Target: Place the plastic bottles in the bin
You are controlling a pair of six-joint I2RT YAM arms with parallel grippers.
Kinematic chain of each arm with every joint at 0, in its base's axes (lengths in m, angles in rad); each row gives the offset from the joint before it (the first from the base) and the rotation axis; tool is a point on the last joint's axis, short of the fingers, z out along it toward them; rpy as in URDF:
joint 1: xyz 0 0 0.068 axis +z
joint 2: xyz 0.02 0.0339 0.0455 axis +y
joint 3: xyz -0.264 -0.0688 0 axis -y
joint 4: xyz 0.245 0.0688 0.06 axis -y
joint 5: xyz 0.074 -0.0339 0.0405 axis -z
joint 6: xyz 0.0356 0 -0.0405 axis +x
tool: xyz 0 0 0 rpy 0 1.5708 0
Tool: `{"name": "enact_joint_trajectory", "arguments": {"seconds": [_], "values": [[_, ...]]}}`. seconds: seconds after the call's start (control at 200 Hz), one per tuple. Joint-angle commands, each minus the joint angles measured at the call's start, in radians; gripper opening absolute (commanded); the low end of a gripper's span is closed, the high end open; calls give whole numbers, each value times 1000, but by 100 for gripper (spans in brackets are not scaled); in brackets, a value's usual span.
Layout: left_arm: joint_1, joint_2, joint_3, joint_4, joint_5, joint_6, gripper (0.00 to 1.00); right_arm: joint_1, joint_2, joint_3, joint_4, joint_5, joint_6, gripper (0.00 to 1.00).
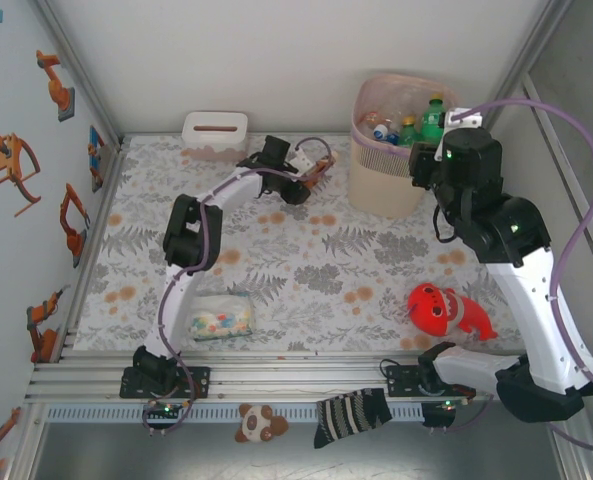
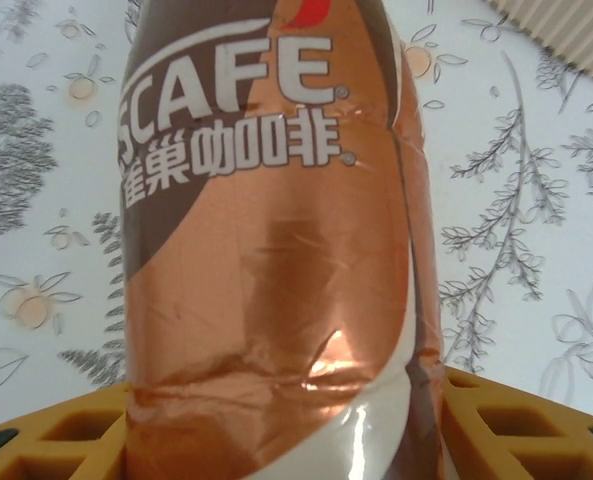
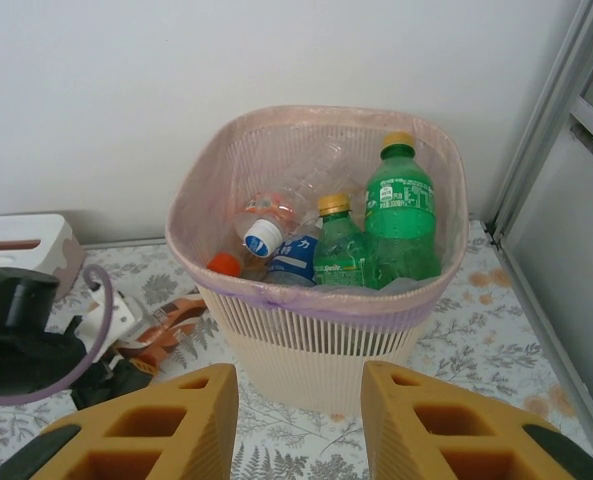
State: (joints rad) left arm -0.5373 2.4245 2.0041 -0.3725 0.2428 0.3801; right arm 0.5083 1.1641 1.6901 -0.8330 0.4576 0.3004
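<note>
- wall stickers (image 1: 16,165): orange robot-arm decals, several, on L wall.
- table (image 1: 306,270): cloth w/ grey leaf and orange fruit print.
- tissue box (image 1: 214,135): low, white, brown slot on top. Back L of table, against the wall.
- clear packet (image 1: 221,318): flat, coloured pieces inside. Near front edge, just R of the left arm's lower link.
- panda toy (image 1: 259,422): small plush, in front of the metal rail.
- left gripper (image 1: 296,186): back-centre of table, btwn tissue box and bin. Yellow fingers (image 2: 66,440) sit against both sides of the coffee bottle, so clamped on it.
- coffee bottle (image 2: 276,250): copper-brown label, white lettering. Outside the bin, near its L side, low at the cloth. Can't tell if resting or lifted.
- striped sock (image 1: 351,412): black/white, draped over front rail by the right arm's base.
- bin (image 1: 386,190): beige-pink, ribbed wall, pink liner folded over rim. Upright, back R of table.
- contents of bin, L to R:
  - orange-capped bottle (image 3: 224,265): at L wall, mostly hidden.
  - clear bottle (image 3: 264,232): white/blue cap, tilted.
  - blue-label bottle (image 3: 296,258): partly buried.
  - small green bottle (image 3: 341,255): yellow cap, upright.
  - tall green bottle (image 3: 401,215): yellow cap, upright, touching the small one, at R wall.
- red toy (image 1: 446,310): rounded, white eyes. Front R of table, beside the right arm.
- right gripper (image 3: 298,390): raised at bin's near-R side, facing it. Fingers apart, nothing btwn them.
</note>
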Motion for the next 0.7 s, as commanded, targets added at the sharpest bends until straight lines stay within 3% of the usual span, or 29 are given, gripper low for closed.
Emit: {"name": "enact_joint_trajectory", "arguments": {"seconds": [0.0,0.295,0.696], "values": [[18,-146,-97,119,26,-32,53,7,-17,-17,14,2,26,37],[45,-464,-446,270,64,-84,50,7,-27,-69,82,-107,52,40],[13,-806,-666,301,224,-139,48,7,-10,-111,214,-382,91,56]]}}
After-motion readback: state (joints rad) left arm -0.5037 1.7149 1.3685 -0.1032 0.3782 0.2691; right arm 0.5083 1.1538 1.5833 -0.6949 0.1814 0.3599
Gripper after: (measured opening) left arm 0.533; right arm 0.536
